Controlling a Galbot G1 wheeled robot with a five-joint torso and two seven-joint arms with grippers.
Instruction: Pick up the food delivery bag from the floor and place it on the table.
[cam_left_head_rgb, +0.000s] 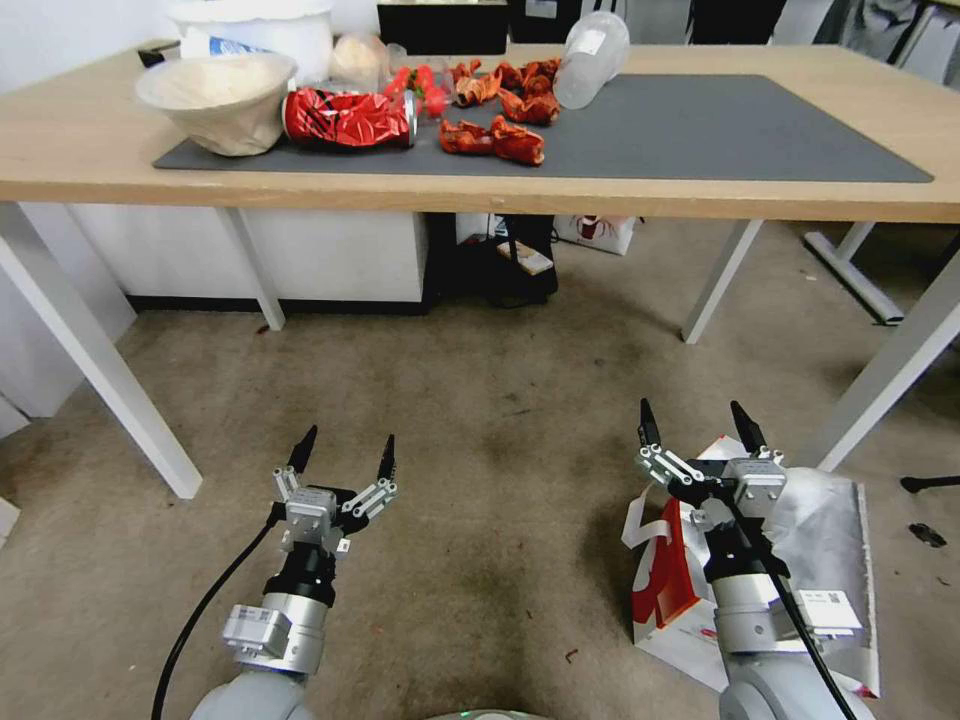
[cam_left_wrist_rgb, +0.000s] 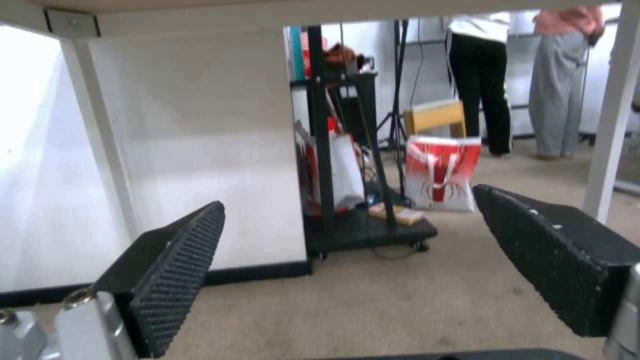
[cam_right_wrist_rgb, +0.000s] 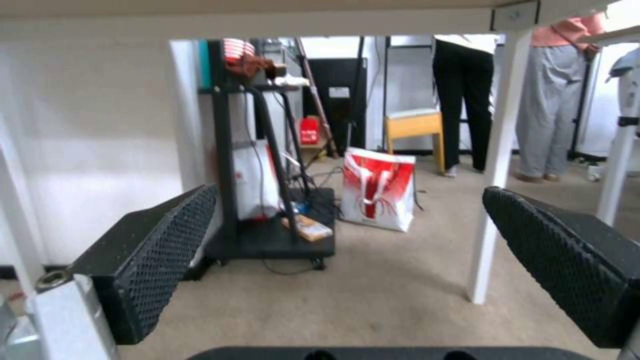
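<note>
On the carpeted floor (cam_left_head_rgb: 480, 400), before the near right leg of the surface, lies the food delivery bag (cam_left_head_rgb: 835, 530), white with a red side panel and silver foil showing, partly hidden behind the right arm. Right pincer (cam_left_head_rgb: 697, 422): raised over the bag's far end, its two black fingers spread apart, nothing between them; the right wrist view shows both ribbed pads (cam_right_wrist_rgb: 160, 250) wide apart with floor between. Left pincer (cam_left_head_rgb: 345, 450): held over bare carpet well to the left of the bag, fingers likewise spread and empty. Surface (cam_left_head_rgb: 80, 150): light wood on white legs, carrying a dark grey mat (cam_left_head_rgb: 700, 130). At the mat's near left corner, one pale bowl (cam_left_head_rgb: 222, 98), contents not discernible; just beside it a red can (cam_left_head_rgb: 348, 118) lying on its side. Toward the mat's far edge, crumpled red wrappers (cam_left_head_rgb: 495, 140) and a clear plastic cup (cam_left_head_rgb: 592, 58) tipped over. Behind the bowl, a white tub (cam_left_head_rgb: 255, 28), interior hidden. Beyond the surface, a second red-and-white bag (cam_right_wrist_rgb: 377, 192) stands upright on the floor.
</note>
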